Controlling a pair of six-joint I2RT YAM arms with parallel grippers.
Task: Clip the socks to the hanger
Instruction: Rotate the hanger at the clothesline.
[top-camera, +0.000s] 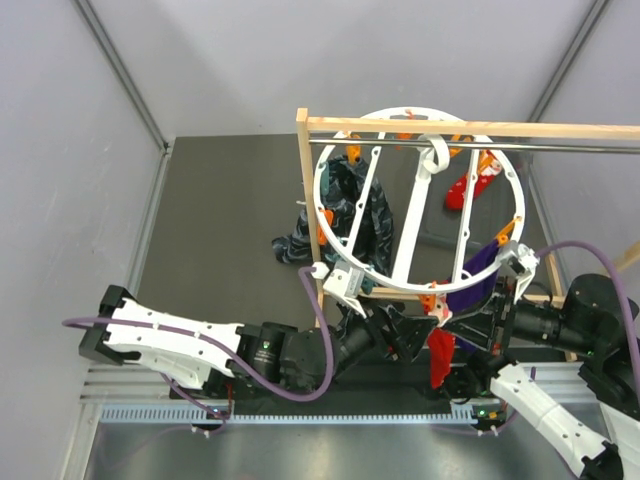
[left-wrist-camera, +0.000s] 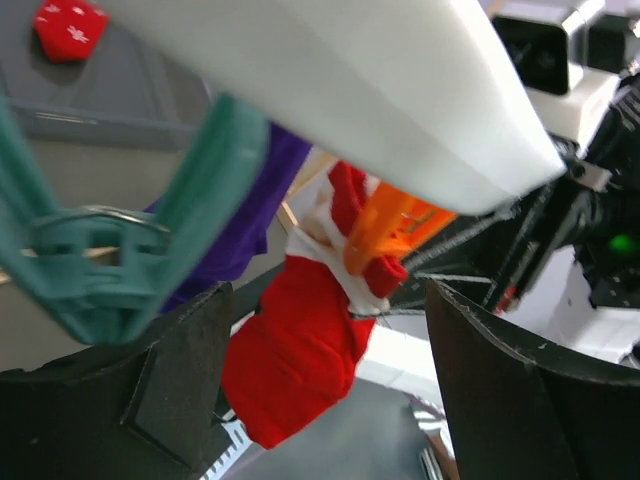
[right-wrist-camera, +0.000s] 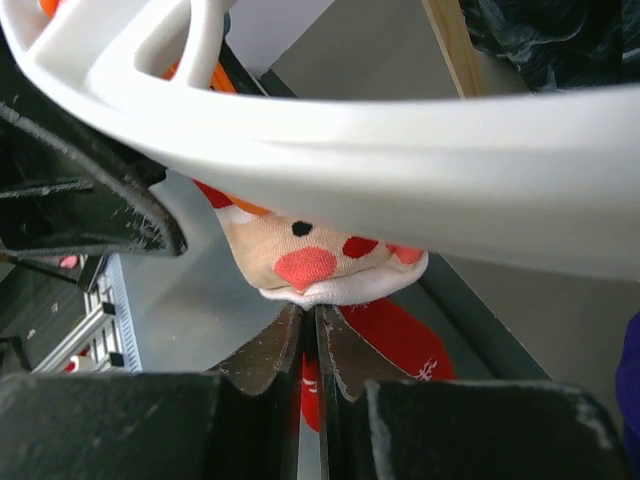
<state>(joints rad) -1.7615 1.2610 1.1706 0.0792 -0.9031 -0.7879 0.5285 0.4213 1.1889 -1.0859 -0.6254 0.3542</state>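
Observation:
The white ring hanger (top-camera: 345, 272) hangs from the rack rod. A red Santa sock (top-camera: 440, 358) hangs from an orange clip (left-wrist-camera: 385, 232) on the near rim. My left gripper (top-camera: 408, 335) is open, its fingers either side of this red sock (left-wrist-camera: 295, 355) without touching it. My right gripper (top-camera: 462, 328) is shut, with its tips at the sock's white cuff (right-wrist-camera: 340, 288) and red fabric pinched between them (right-wrist-camera: 308, 310). Dark teal socks (top-camera: 350, 215), a purple sock (top-camera: 483, 262) and another red sock (top-camera: 470, 185) hang from the ring.
The wooden-framed rack (top-camera: 303, 200) with its metal rod (top-camera: 560, 147) carries the hanger. A teal clip (left-wrist-camera: 120, 260) shows close at the left of the left wrist view. The white rim (right-wrist-camera: 400, 170) fills the top of the right wrist view.

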